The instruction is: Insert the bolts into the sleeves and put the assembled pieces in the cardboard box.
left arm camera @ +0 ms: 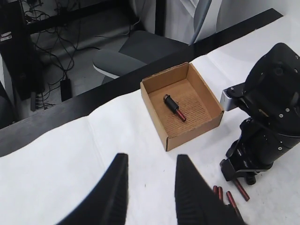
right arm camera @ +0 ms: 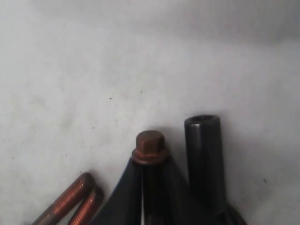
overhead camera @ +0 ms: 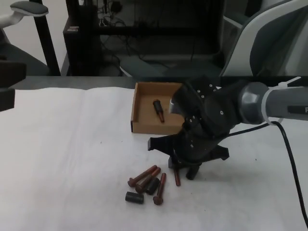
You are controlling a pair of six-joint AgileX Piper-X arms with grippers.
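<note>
Copper-coloured bolt (right arm camera: pixel 150 146) between the right gripper's fingers, which are closing on its shank, head poking out past the fingertips, low on the white-covered worktop (overhead camera: pixel 72 144); a black sleeve (right arm camera: pixel 204 154) lies just beside it, parallel. Near that gripper sit the loose bolts (overhead camera: pixel 144 175) mixed with two spare sleeves (overhead camera: pixel 134 197), and behind them the cardboard box (overhead camera: pixel 139 127) with one assembled piece (overhead camera: pixel 158 110) lying on its floor. Left gripper (left arm camera: pixel 150 187) hangs over bare worktop well apart from the parts, fingers spread, holding nothing.
</note>
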